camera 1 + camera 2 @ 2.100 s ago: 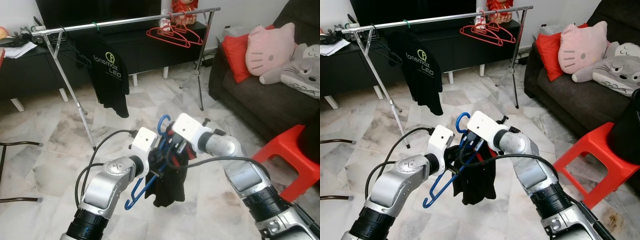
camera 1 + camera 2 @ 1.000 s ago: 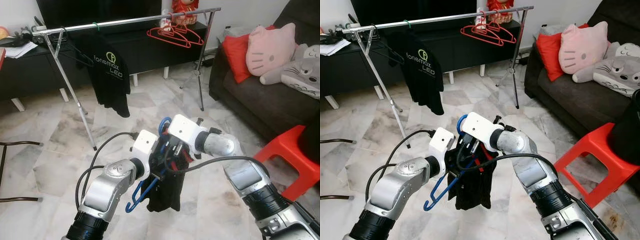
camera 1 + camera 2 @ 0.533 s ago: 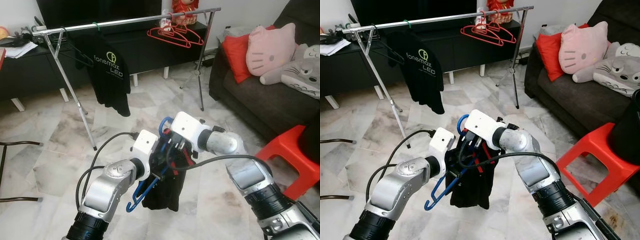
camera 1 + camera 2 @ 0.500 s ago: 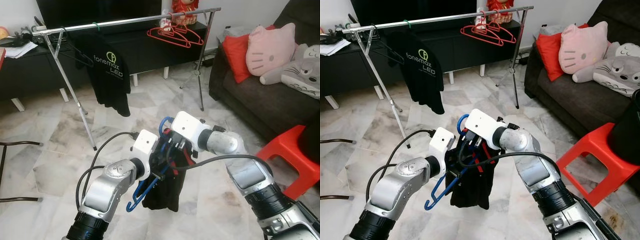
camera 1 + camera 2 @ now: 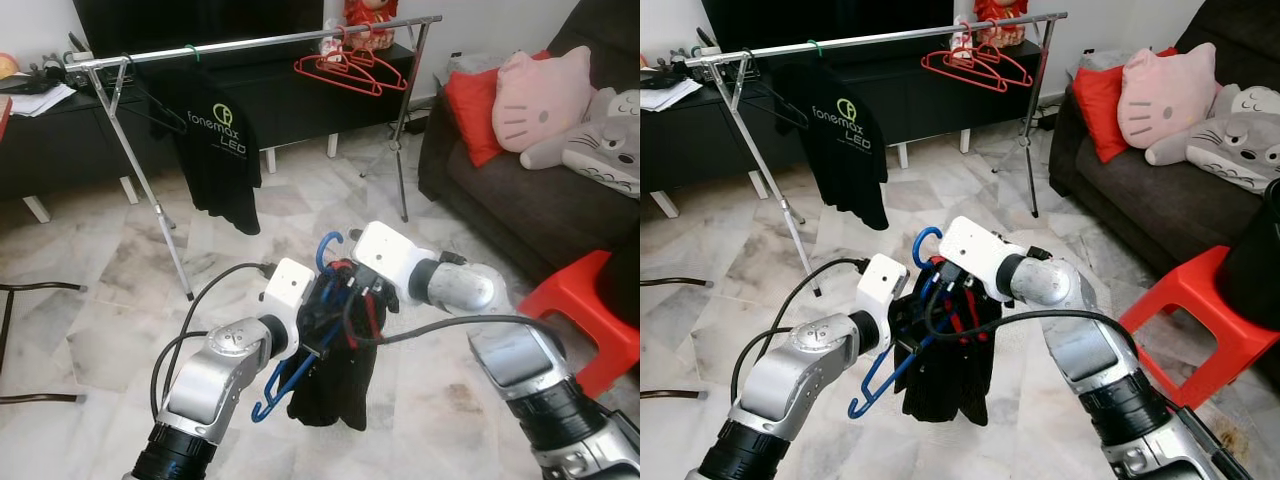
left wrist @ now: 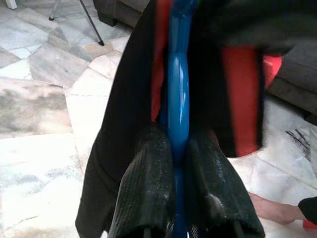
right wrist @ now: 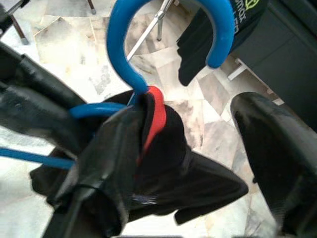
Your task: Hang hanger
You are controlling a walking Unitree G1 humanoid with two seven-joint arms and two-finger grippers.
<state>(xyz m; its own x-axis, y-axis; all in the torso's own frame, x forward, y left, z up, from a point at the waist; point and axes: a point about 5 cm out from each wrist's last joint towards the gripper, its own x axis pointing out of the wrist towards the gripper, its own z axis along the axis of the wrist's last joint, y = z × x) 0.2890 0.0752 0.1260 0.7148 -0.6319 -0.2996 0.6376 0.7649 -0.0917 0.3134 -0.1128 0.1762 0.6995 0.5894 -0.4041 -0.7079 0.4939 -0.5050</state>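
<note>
Low in the centre of the head views, the blue hanger (image 5: 300, 345) is carried between both arms with a black garment (image 5: 335, 375) half threaded on it. Over the last couple of seconds the right gripper (image 7: 198, 148) has drawn a little toward the right of the frame and the cloth now hangs lower and fuller than before — the red-trimmed collar (image 7: 154, 116) sits closer up under the hook (image 5: 925, 243). My reading is that dressing the hanger is only about half done; one blue arm of it still pokes bare toward the lower left.

The left gripper (image 6: 181, 163) has its two fingers pressed tight on the hanger's blue bar, pinching it, with cloth on either side. The right gripper's fingers stand spread: one finger (image 7: 116, 163) is buried in the collar fabric just below the hook, the other is apart from it and touches nothing that I can see.

Farther back, in the upper part of the frame, the clothes rail (image 5: 270, 40) stands well away — a black printed shirt (image 5: 215, 150) hangs on it, with red hangers (image 5: 345, 70) toward its right end. Hanging itself has not begun.
</note>
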